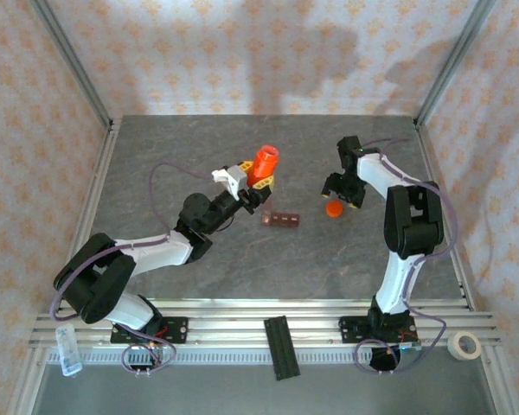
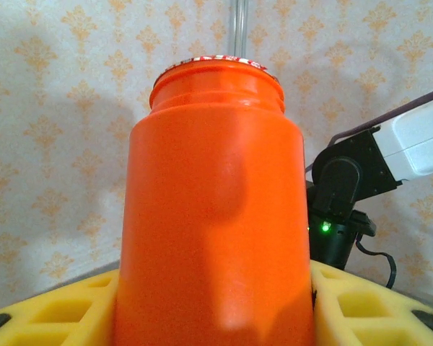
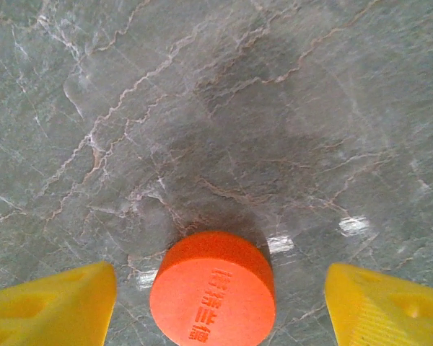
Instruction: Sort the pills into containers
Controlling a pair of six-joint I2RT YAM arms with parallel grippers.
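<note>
One containers strip point(image 1: 282, 220), contents indiscernible, lies near orange bottle point(image 1: 264, 162).

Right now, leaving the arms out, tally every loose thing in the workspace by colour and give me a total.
Orange: 2, the bottle and the cap
Reddish-brown: 1, the compartment strip
Black: 1, the ribbed bar
Clear: 1, the plastic box
White: 1, the tape roll
Total: 6

Worktable point(image 1: 329, 259): grey marble-pattern top with pale veins; a few small glare spots in the right wrist view. Walls point(image 1: 242, 52): cream wallpaper with a repeating orange floral motif on three sides. Aluminium posts point(image 1: 73, 60) stand at the rear corners. Lighting: soft, with diffuse shadows on the rear wall.
</note>
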